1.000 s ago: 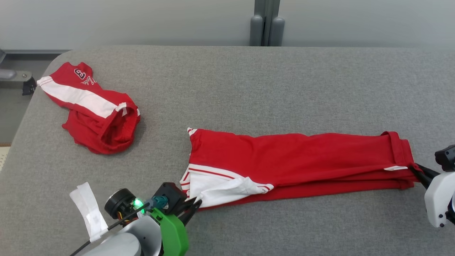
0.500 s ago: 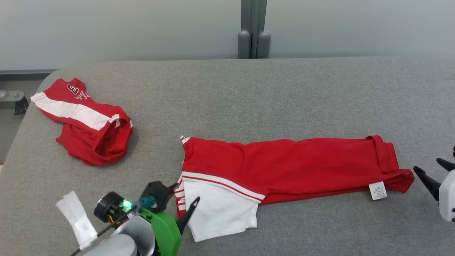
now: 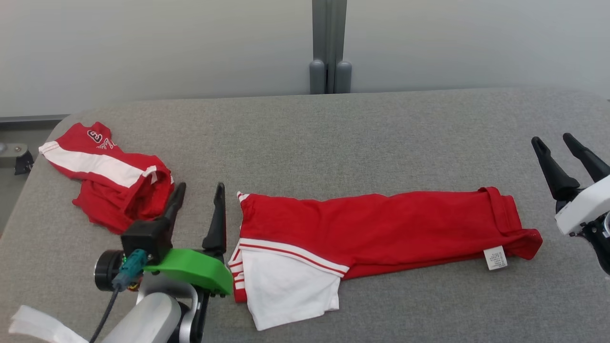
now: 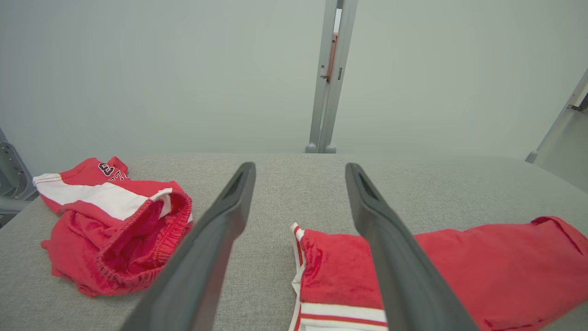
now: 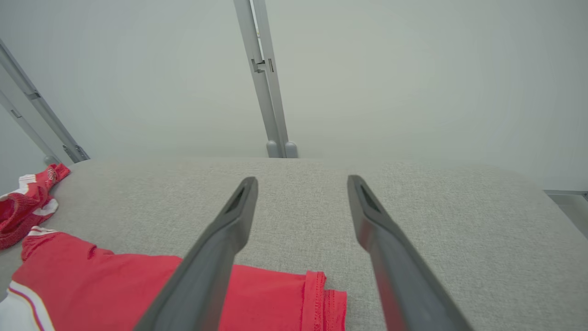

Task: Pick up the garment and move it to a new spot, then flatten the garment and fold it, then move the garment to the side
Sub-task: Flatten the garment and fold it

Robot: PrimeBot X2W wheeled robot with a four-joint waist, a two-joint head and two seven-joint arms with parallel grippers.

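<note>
The garment (image 3: 381, 228) is red with a white, red-striped panel at its left end. It lies as a long flat band across the grey table (image 3: 333, 133), care label (image 3: 495, 258) near its right end. My left gripper (image 3: 200, 186) stands open just left of the garment's left edge, off the cloth. My right gripper (image 3: 551, 139) is open, up and to the right of the garment's right end, holding nothing. In the left wrist view the open left gripper (image 4: 299, 166) points over the garment's corner (image 4: 482, 262). The right wrist view has the open right gripper (image 5: 302, 179) above the hem (image 5: 115, 285).
A second red garment (image 3: 114, 186) with a white stripe lies crumpled at the table's left end, close to my left gripper, also in the wrist views (image 4: 110, 230) (image 5: 23, 202). A grey post (image 3: 329, 47) stands against the wall behind the table's rounded far edge.
Both grippers opened and let go of the garment's two ends, then rose clear of it. The white panel dropped flat onto the table. The head camera tilted up.
</note>
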